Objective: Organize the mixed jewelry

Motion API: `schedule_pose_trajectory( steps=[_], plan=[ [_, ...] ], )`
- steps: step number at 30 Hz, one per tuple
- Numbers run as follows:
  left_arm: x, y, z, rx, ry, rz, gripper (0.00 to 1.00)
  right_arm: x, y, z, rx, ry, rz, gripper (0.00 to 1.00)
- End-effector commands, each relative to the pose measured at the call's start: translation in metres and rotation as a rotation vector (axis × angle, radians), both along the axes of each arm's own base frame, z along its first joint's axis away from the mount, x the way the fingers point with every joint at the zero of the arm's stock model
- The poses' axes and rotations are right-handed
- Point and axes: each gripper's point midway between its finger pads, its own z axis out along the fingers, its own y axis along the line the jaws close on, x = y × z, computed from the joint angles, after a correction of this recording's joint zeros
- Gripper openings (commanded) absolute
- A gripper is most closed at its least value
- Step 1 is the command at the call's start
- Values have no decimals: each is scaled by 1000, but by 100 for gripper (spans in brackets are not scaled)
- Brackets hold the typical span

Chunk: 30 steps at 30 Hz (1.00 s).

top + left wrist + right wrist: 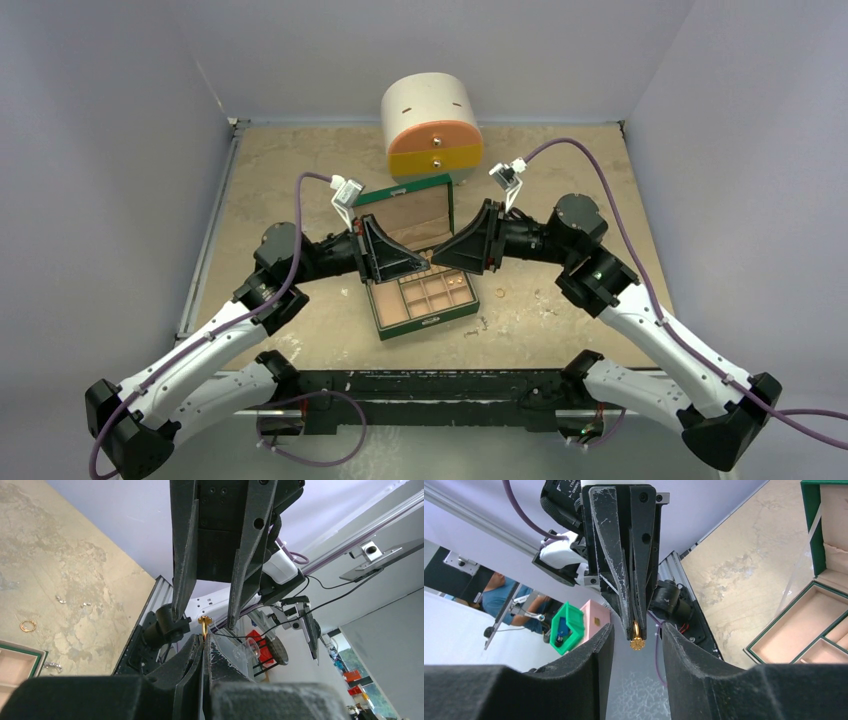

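Desk (300,200): tan and marbled, it is carrying everything, with both arms reaching in from the 6 o'clock edge.

Drawer chest (431,125): round, cream on top with orange and yellow drawer fronts, it is sitting at the desk's 12 o'clock, well apart from the action.

Green box (430,320): it is lying open in the middle of the desk, lid tilting back toward 12 o'clock and the tan compartments facing up. Both claws are meeting right above it.

Left claw (635,622): coming in from 9 o'clock in the top view, it is pinching tight, jaws pressed together on a tiny gold piece that is poking out past the tips.

Right claw (203,623): coming in from 3 o'clock, tip to tip with the left one, it is standing partly open. Its fingers (594,650) are flanking the left claw's tips and the gold piece, a gap showing on each side, and it is gripping nothing.

Gold piece (637,643): it is hanging in the air over the box, a small toothed gold head below a gold loop, caught in the left claw alone.

Gold ring (28,626): it is lying loose on the bare desk, near the box's corner, at about 4 o'clock from the box in the top view.

Silvery bits (61,600): a couple of small specks are lying beyond the ring, apart from each other.

Beaded strand (52,666): a short silvery piece is resting on the desk just beside the box's green rim.
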Motion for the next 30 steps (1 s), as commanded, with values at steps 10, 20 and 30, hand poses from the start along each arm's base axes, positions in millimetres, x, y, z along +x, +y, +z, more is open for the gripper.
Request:
schedule_pose_trajectory(
  steps=[10,20,30],
  plan=[
    [-5,2,20,-69,-70,-14,0,-7,0,16,47,-39,43,38],
    [-4,2,20,-70,-74,-11,0,-6,0,15,47,-36,47,33],
    [-1,1,18,-66,-75,-2,0,-7,-3,15,47,-37,41,27]
  ],
)
